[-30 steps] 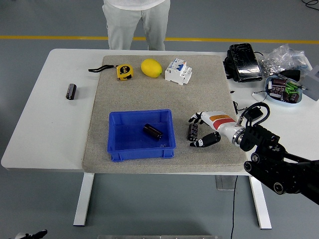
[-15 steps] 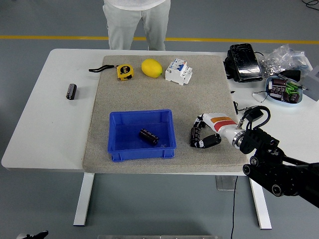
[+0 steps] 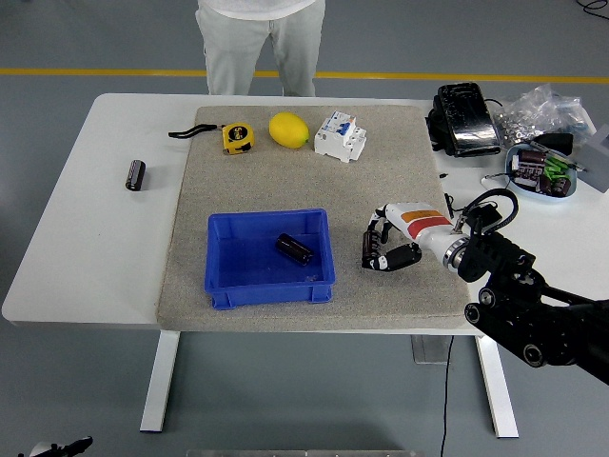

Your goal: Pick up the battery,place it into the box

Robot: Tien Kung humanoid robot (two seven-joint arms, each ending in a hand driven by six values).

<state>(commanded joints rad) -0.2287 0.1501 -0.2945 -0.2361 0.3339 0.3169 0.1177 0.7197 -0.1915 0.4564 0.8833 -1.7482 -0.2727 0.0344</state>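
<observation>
My right hand (image 3: 388, 246) curls around a dark cylindrical battery (image 3: 368, 249), fingers (image 3: 381, 228) over its top and thumb below, on the grey mat (image 3: 285, 181). The battery stands roughly upright, black with a paler band, just off the mat surface or resting on it; I cannot tell which. At nine o'clock from my hand sits the blue box (image 3: 269, 259), open-topped, with a second dark battery (image 3: 294, 248) lying tilted inside. Bare mat separates hand and box. At twelve o'clock lie a white circuit breaker (image 3: 341, 137), a lemon (image 3: 288, 129) and a yellow tape measure (image 3: 238, 138). A third battery (image 3: 136, 175) lies on the white desk (image 3: 86, 248) far left. No lettering is legible. A person (image 3: 259, 43) stands at the far edge.
</observation>
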